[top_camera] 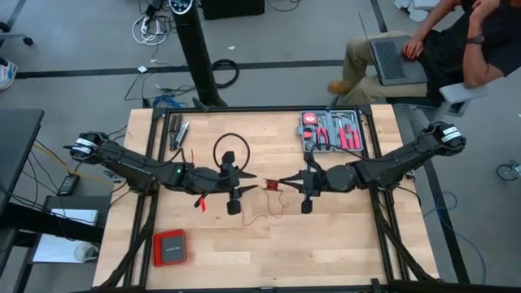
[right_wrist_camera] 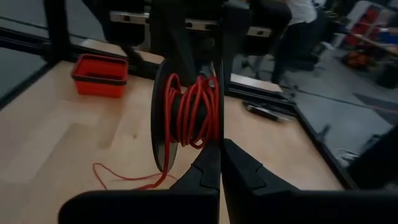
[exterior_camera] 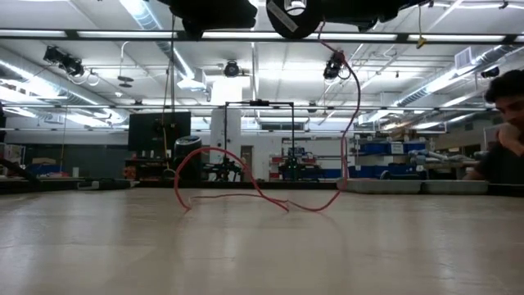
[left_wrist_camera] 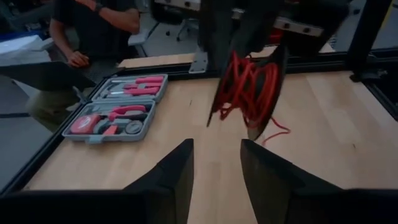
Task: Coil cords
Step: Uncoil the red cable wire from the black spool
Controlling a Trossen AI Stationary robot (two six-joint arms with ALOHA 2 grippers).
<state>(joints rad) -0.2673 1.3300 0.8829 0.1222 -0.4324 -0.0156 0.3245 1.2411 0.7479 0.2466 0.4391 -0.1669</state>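
The thin red cord is partly wound on a small black spool point(right_wrist_camera: 186, 109), which hangs in the air over the table's middle point(top_camera: 271, 185). It also shows in the left wrist view point(left_wrist_camera: 249, 87). The cord's loose part point(exterior_camera: 246, 192) drops from the spool and lies in slack loops on the table point(top_camera: 277, 207). My right gripper point(right_wrist_camera: 221, 165) is shut at the spool's right side. My left gripper point(left_wrist_camera: 216, 165) is open and empty, its fingertips just left of the spool point(top_camera: 251, 181). My right gripper pinches the rim of one black spool flange point(right_wrist_camera: 221, 134) between its two shut fingers. It comes in level from the table's right. The spool is lifted clear of the table, and the cord's free length point(exterior_camera: 356, 106) hangs slack below it to the tabletop.
A grey tool tray point(top_camera: 332, 130) stands at the far right. A flat red box point(top_camera: 169, 247) lies near left. Loose tools point(top_camera: 177, 132) lie far left of centre. A person point(top_camera: 456, 41) sits beyond the far right corner.
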